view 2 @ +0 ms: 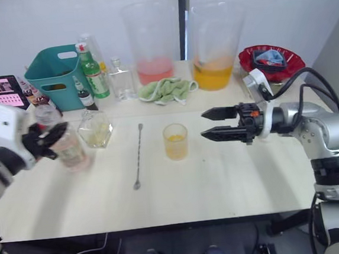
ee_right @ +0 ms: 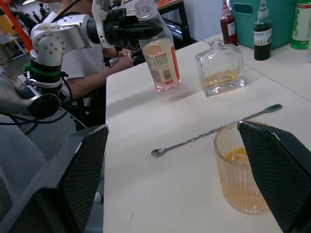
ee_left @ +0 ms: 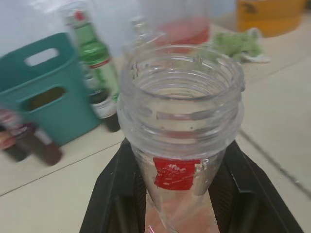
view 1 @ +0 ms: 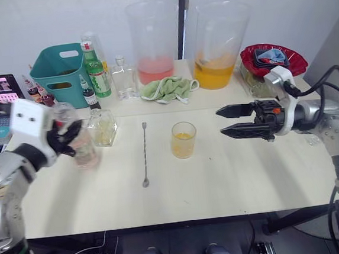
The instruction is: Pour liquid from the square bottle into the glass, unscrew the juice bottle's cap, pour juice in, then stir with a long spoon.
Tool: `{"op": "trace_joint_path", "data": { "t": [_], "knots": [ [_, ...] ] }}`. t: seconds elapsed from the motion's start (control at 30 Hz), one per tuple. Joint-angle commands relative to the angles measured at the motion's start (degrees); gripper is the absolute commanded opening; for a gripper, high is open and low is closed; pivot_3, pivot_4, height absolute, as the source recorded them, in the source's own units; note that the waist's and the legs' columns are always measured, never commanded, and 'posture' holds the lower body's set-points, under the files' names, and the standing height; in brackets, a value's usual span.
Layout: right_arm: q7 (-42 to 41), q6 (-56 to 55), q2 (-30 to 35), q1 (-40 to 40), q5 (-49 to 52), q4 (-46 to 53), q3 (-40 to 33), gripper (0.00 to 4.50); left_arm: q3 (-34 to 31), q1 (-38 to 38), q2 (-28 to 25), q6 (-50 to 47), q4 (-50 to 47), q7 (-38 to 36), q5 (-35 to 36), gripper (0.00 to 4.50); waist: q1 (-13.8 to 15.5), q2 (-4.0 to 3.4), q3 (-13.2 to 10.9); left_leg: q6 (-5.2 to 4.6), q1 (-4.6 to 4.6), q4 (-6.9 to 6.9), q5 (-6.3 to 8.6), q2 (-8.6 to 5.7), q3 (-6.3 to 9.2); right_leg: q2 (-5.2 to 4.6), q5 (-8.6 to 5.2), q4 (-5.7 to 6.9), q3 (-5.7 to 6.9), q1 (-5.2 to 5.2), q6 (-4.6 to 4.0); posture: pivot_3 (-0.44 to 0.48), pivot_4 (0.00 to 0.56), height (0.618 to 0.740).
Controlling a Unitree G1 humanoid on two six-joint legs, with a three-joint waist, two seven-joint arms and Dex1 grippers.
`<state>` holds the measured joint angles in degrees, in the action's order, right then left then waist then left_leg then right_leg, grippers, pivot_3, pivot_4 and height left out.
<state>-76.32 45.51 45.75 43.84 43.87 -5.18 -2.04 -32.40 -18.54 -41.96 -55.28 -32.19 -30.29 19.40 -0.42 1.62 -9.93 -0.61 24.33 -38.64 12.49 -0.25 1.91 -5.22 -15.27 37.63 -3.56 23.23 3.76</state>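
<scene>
Left gripper (view 1: pixel 63 139) is clamped around the juice bottle (ee_right: pixel 160 60) near its neck, moving it over the table's left side — cap's already off, the mouth is open. Just right of it sits the one square bottle (view 1: pixel 103 127), nearly drained, then one long spoon (view 1: pixel 144 155) lying flat, then one glass (view 1: pixel 183 139) with a bit of yellow in it. Right gripper (view 1: pixel 223 121) hovers beside the glass, fingers spread, empty. So I'd guess juice pour and stirring are left.

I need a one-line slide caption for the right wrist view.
Left gripper holds the uncapped juice bottle; square bottle, long spoon and glass wait.
</scene>
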Motion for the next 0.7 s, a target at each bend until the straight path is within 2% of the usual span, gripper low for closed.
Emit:
{"op": "trace_joint_path", "data": {
  "t": [0.03,0.3,0.43,0.7],
  "knots": [
    [-0.7,-0.6,-0.2,1.4,-0.4,0.7,-0.5,4.49,-3.7,-2.8,-0.4,3.5,2.8,2.7,0.4,1.26,0.5,0.00,0.0,0.00,0.00,0.00,0.00,-0.02,0.00,-0.03,0.00,-0.01,0.00,-0.02,0.00,0.000,0.150,0.740],
    [1.4,1.9,-0.1,1.3,0.5,3.6,-1.5,4.49,1.4,-14.3,1.0,10.9,21.4,6.2,0.1,1.26,1.0,0.03,0.0,0.04,0.02,-0.02,0.02,-0.05,0.01,-0.05,0.01,0.00,0.06,0.01,0.00,0.000,0.150,0.740],
    [3.5,3.8,0.8,-0.7,1.7,6.6,-3.4,4.49,5.6,-21.6,0.0,17.4,37.0,7.3,-3.0,1.26,1.0,0.04,0.0,0.06,0.04,0.02,0.03,-0.11,0.00,0.01,0.02,0.05,0.07,0.09,-0.02,0.000,0.150,0.740],
    [6.7,5.8,1.7,-3.4,2.9,10.0,-6.0,4.49,9.5,-29.0,0.0,29.5,56.4,6.5,-4.9,1.26,0.8,0.06,0.0,0.06,0.20,0.09,0.03,-0.16,-0.02,-0.04,0.02,0.35,0.06,0.29,-0.02,0.000,0.150,0.740]
  ]
}}
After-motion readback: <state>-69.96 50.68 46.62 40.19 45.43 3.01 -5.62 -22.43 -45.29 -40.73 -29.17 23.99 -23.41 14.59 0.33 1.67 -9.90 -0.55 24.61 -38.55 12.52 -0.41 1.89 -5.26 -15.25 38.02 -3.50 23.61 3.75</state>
